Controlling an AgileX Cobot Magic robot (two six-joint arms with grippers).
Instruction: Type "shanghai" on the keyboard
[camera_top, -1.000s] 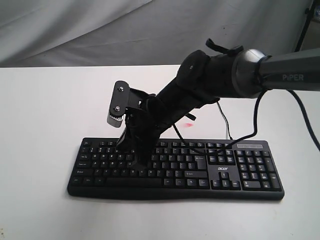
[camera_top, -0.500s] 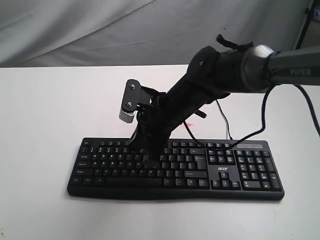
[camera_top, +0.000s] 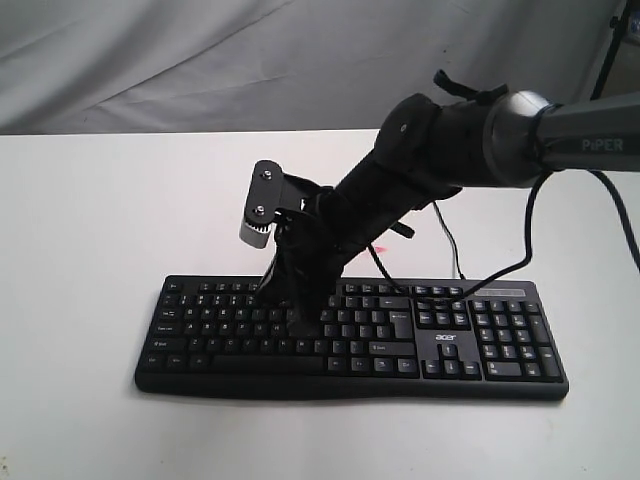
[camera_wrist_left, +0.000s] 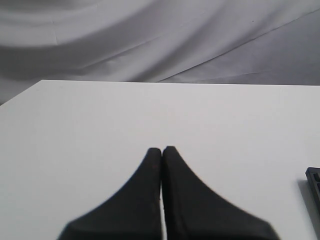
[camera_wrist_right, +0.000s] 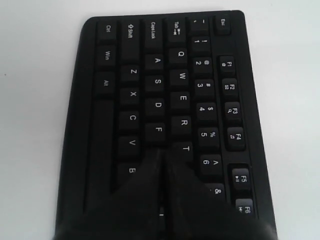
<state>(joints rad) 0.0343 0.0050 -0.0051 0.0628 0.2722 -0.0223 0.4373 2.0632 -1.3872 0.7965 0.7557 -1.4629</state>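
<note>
The black keyboard (camera_top: 440, 345) with white legends lies across the white table, number pad and "acer" logo to the right. My right gripper (camera_top: 303, 324) reaches over from the right and is shut, with its tips pointing down onto the middle letter rows. In the right wrist view the keyboard (camera_wrist_right: 130, 75) fills the middle of the frame. There the shut right gripper (camera_wrist_right: 162, 150) rests just past the F key, between T and B, and hides the key under it. My left gripper (camera_wrist_left: 161, 148) is shut with nothing in it, above bare table. Only a keyboard corner (camera_wrist_left: 314, 181) shows there.
The keyboard's thin black cable (camera_top: 448, 240) runs off behind it toward the back of the white table (camera_top: 100, 220). The right arm's own cable loops above the keyboard's right half. A grey cloth backdrop hangs behind the table.
The right gripper has shifted to the right along the letter rows and now stands on a key nearer the keyboard's middle. In the last half second it has hardly moved.
</note>
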